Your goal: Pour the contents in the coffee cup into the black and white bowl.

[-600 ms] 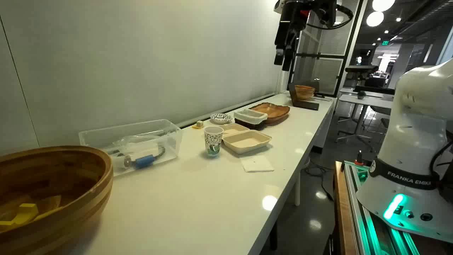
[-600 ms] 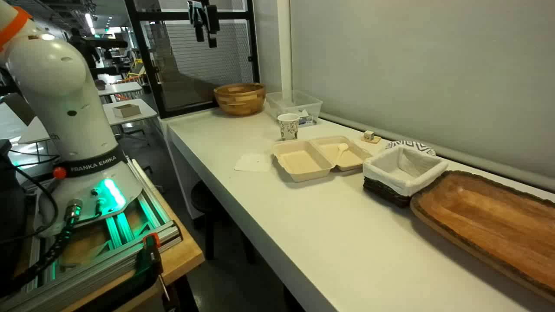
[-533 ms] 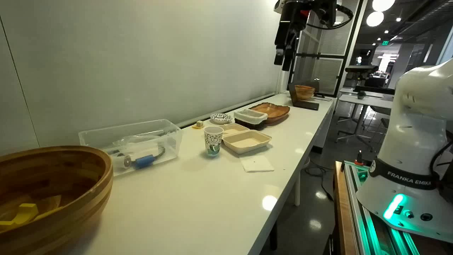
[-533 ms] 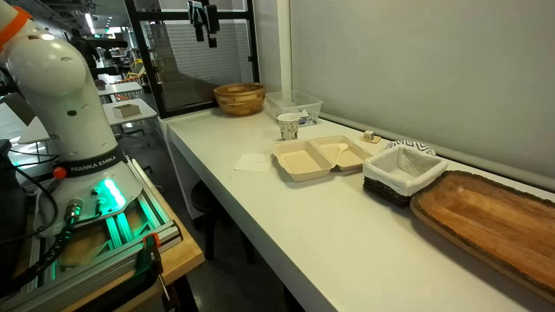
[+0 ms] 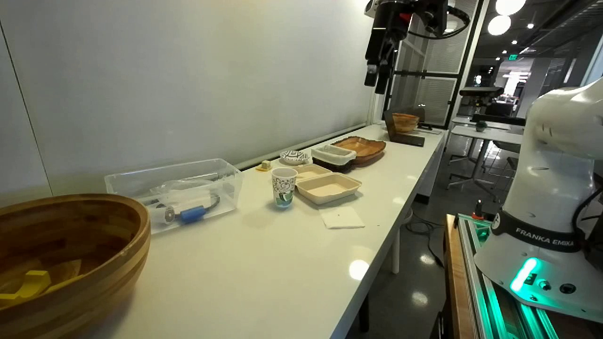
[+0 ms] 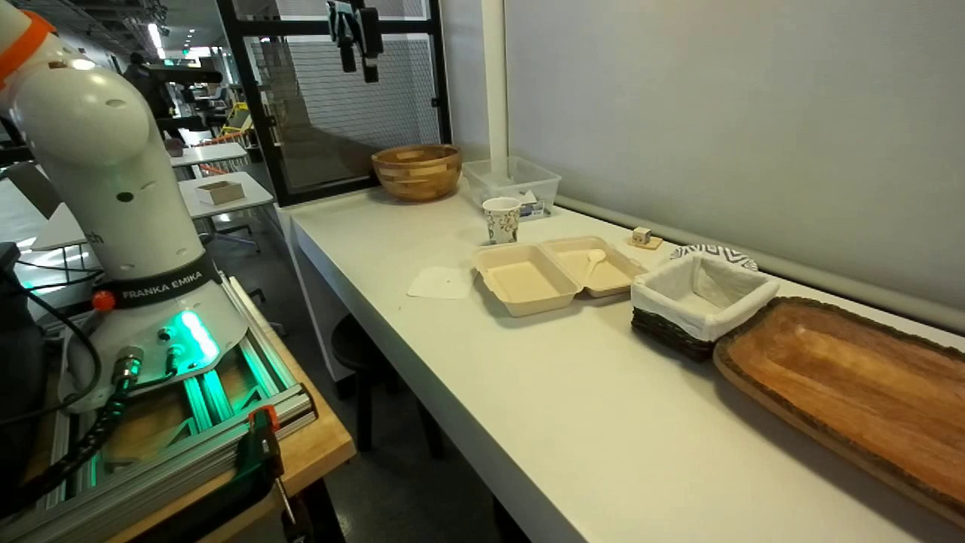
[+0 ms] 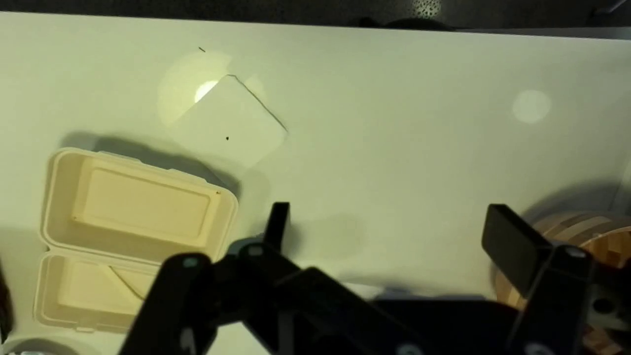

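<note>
The coffee cup, white with a dark pattern and a green mark, stands upright on the white table in both exterior views (image 5: 284, 187) (image 6: 501, 221). In the wrist view, only part of the cup (image 7: 240, 244) shows behind the left finger. The black and white bowl (image 5: 294, 157) sits near the wall; in an exterior view it is partly hidden behind the lined basket (image 6: 716, 252). The cup's contents cannot be seen. My gripper (image 7: 388, 209) is open and empty, with its jaws wide apart. It hangs pointing down, high above the table, in both exterior views (image 5: 376, 87) (image 6: 359, 74).
An open takeout container (image 6: 525, 277) with a white spoon lies beside the cup. A napkin (image 6: 439, 283), the lined basket (image 6: 669, 326), a wooden tray (image 6: 844, 369), a clear plastic box (image 6: 531, 179) and a big wooden bowl (image 6: 418, 181) share the table. A wall (image 5: 198, 84) runs along the back.
</note>
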Controlling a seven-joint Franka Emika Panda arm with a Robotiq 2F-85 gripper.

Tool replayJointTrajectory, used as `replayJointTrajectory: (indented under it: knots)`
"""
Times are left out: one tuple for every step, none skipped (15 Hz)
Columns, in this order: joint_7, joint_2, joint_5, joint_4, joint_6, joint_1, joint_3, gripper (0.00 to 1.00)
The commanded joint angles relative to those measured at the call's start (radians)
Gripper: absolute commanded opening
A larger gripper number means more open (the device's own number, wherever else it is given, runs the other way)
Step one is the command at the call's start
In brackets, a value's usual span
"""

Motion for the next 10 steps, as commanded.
replayJointTrajectory:
  knots:
    - [-0.044, 0.073, -0.022, 0.022, 0.133, -0.01, 0.003, 1.0]
    - [-0.045, 0.099, -0.024, 0.027, 0.176, -0.012, 0.0, 1.0]
    - [-0.043, 0.138, -0.026, 0.034, 0.222, -0.015, -0.002, 1.0]
    - [-0.042, 0.175, -0.02, 0.041, 0.256, -0.015, -0.007, 1.0]
    - [-0.04, 0.209, -0.019, 0.045, 0.294, -0.017, -0.009, 1.0]
    - [-0.038, 0.252, -0.014, 0.049, 0.329, -0.018, -0.012, 1.0]
    - [-0.035, 0.294, -0.01, 0.053, 0.368, -0.02, -0.015, 1.0]
    - [-0.041, 0.334, -0.002, 0.06, 0.402, -0.017, -0.021, 1.0]
    - [-0.045, 0.383, 0.012, 0.07, 0.439, -0.014, -0.029, 1.0]
    - [-0.043, 0.428, 0.023, 0.081, 0.469, -0.014, -0.033, 1.0]
